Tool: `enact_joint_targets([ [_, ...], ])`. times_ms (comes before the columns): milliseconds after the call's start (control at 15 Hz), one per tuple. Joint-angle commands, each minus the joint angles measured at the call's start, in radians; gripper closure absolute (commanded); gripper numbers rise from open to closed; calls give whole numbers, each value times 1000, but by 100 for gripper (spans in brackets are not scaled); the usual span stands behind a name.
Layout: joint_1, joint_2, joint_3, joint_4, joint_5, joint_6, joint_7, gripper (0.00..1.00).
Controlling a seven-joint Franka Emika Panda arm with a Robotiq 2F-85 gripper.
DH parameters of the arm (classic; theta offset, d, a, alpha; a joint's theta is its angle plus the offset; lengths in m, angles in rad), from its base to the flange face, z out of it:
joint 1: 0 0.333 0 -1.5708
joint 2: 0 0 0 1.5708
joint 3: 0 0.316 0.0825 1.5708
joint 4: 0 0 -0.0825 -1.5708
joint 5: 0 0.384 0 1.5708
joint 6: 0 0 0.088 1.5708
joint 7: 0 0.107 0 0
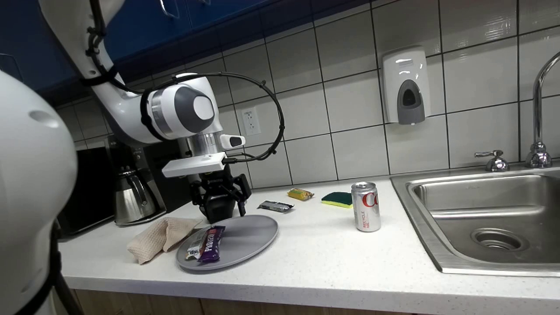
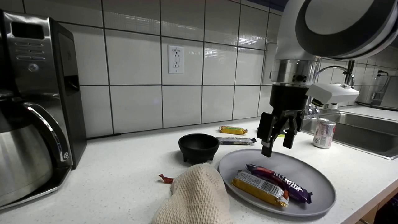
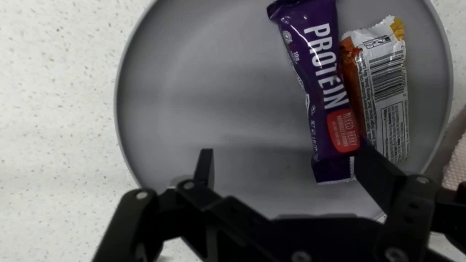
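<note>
Gripper: jaws parted, nothing grasped | above gray plate, near purple bar | advisable: strictly vertical motion, sparing wrapper

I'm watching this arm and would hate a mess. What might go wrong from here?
The purple bar seems to touch the bar with the barcode, so closing on one might drag the other. The open end effector hangs over the gray plate; lowered too far, it could knock or tip it. The black bowl stands close by the plate, so a low sideways swing might hit it.
</note>
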Motion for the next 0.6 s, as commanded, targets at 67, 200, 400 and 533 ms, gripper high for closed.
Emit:
enact_joint_targets([
  [67,-8,-1,8,1,1,-2,-1,0],
  [200,-13,-4,5,5,-11,-3,2,0],
  [400,-26,4,-5,24,-33,1,22,0],
  [533,-38,12,-15,41,-41,0,24,0],
])
